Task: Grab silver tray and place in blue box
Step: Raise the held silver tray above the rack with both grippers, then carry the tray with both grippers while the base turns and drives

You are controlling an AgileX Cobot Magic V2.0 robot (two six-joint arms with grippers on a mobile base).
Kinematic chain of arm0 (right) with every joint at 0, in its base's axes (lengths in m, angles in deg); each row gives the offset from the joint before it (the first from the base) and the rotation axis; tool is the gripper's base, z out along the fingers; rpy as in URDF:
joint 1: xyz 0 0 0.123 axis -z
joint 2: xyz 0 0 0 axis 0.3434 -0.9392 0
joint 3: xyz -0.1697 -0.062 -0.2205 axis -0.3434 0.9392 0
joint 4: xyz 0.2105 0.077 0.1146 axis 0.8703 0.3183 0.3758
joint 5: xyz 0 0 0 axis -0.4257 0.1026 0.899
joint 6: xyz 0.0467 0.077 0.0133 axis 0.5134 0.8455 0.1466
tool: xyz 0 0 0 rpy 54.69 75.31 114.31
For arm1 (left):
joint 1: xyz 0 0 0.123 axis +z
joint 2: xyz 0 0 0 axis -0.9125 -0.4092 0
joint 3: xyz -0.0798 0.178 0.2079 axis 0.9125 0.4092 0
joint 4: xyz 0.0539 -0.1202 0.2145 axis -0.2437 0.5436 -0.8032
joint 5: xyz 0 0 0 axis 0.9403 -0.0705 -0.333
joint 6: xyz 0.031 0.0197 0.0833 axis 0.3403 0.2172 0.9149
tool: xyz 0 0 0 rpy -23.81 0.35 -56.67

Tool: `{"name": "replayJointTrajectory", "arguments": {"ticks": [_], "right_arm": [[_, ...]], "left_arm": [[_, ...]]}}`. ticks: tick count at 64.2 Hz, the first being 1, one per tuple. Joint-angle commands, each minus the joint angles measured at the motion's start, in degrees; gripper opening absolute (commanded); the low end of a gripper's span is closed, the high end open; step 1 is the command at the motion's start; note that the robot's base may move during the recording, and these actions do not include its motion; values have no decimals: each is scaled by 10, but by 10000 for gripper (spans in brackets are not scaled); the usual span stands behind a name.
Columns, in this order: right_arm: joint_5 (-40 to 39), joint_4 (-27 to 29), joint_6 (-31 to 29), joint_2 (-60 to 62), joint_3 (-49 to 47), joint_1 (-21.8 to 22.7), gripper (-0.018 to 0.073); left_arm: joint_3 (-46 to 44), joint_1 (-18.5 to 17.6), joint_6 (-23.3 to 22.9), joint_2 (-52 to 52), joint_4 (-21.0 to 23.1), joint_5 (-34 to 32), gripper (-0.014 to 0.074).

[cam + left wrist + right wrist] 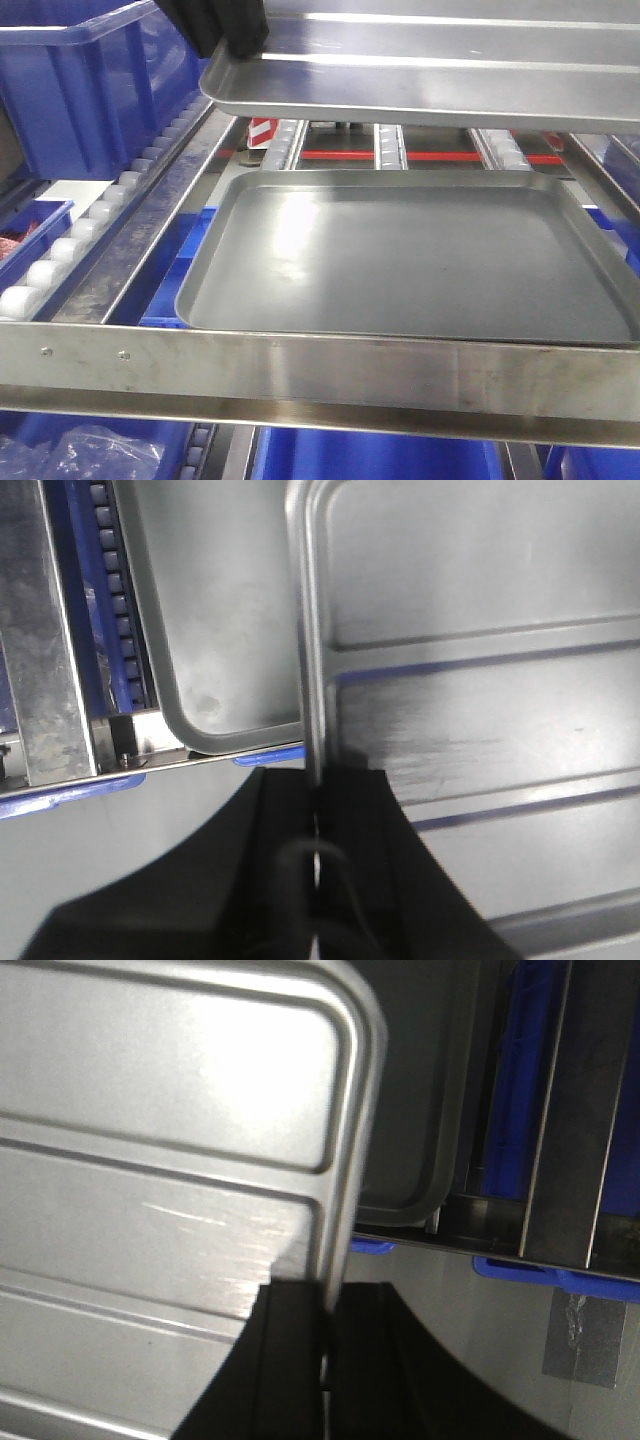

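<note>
Hanging above the dull grey tray [410, 250], the silver tray [430, 75] is stretching from 9 to 3 o'clock, the left claw [318, 820] and right claw [328, 1330] each clenching an end rim. The blue box [90, 100] is sitting at 10 o'clock, nearer the left claw.

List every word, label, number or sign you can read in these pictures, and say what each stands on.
No readable text in any view.
The only sign is a red-and-white striped marker at the far end of the roller rack, with no letters.
The silver tray and the grey tape patch are blank.
</note>
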Motion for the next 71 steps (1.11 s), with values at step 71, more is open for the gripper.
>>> {"name": "replayJointTrajectory", "arguments": {"ticks": [71], "right_arm": [[-20,-33,-10,13,-15,2,57]], "left_arm": [[-13,-4,17,25,-27,11,-106]]}}
